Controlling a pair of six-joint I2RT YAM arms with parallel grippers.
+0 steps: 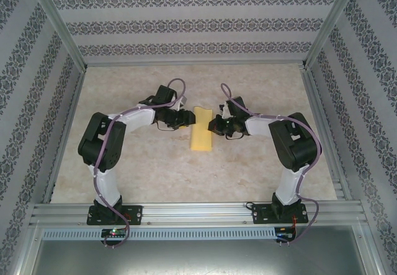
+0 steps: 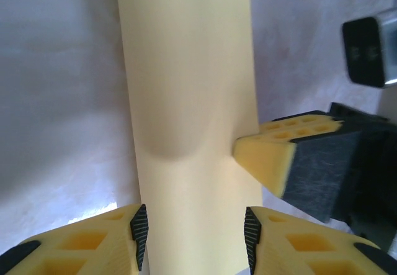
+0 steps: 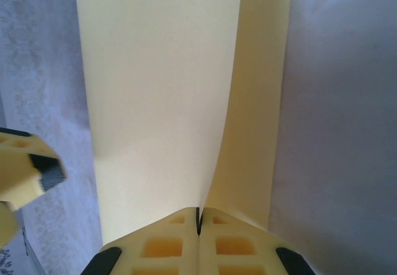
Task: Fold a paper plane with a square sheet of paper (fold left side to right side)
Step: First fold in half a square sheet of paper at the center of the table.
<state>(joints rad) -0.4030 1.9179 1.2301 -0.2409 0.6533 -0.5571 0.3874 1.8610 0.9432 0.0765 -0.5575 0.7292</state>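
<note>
The square sheet of paper [image 1: 201, 129], folded to a narrow strip, is laid on the table [image 1: 248, 169] between the two grippers. Its raised upper layer [image 3: 161, 101] is pinched at the edge by the pressed-together fingers of the right gripper [image 3: 198, 222]. Above the strip's left edge is the left gripper [image 2: 195, 231], whose fingers are part open.

The left wrist view cuts both ends off the paper [image 2: 186, 70].
</note>
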